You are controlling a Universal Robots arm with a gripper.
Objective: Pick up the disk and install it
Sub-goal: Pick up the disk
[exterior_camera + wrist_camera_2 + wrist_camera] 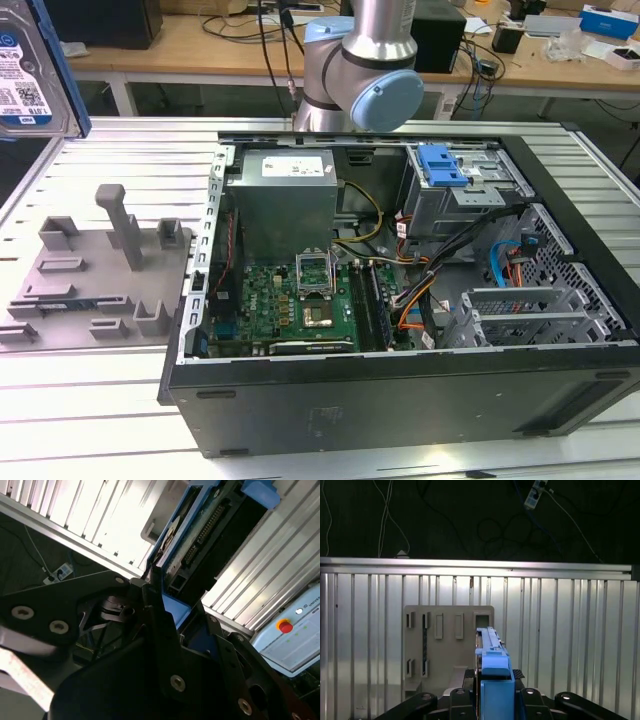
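The robot's hand [494, 702] is clenched on the disk [493, 667], gripping it edge-on by its blue bracket in the first wrist view. The drive hangs clear above the slatted aluminium worktop [570, 630], over a grey moulded fixture [440, 635] with rectangular slots. In the exterior view the disk [28, 70] appears high at the exterior view's left, its white-and-blue label facing the camera, well apart from the open computer case [400, 400] lying on its side on the worktop [100, 420]. Inside the case sit a green motherboard [290, 300], a grey metal box [285, 200] with a white sticker and, toward the exterior view's right, a small blue latch [443, 165] on a drive cage. The arm [360, 70] rises behind the case. In the second wrist view the disk [200, 525] juts out past the hand's black frame, near a pendant [290, 635] with a red button.
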